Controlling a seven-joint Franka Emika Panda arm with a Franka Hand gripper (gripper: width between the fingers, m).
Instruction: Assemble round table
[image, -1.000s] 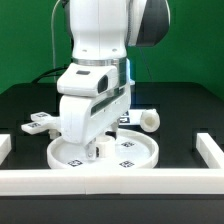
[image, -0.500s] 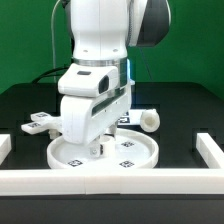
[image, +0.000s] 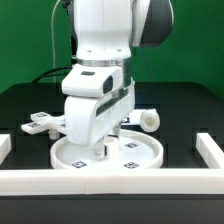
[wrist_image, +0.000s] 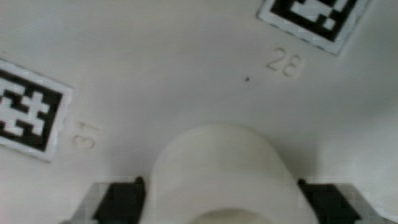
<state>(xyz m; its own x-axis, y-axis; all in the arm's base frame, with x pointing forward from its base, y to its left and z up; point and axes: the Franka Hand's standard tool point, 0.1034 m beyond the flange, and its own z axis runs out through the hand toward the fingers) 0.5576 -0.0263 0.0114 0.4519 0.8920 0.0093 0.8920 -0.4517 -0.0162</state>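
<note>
The large rimmed round disc (image: 135, 152) lies flat on the black table, tags facing up. My gripper (image: 101, 150) hangs over the disc's middle, shut on the short white cylinder leg (image: 101, 149), which stands upright at the disc's surface. In the wrist view the leg (wrist_image: 217, 165) sits between the two black fingers (wrist_image: 118, 203), and the gripper (wrist_image: 217, 208) looks down on the disc (wrist_image: 160, 60) with its tags. The cross-shaped base (image: 38, 124) lies on the exterior view's left, behind the disc.
A white rounded part (image: 150, 120) lies behind the disc on the exterior view's right. Long white border rails run along the front (image: 110, 179) and both sides (image: 210, 148). The arm's body hides the disc's back.
The arm has shifted a little toward the exterior view's right with the leg held; the disc has shifted slightly the same way.
</note>
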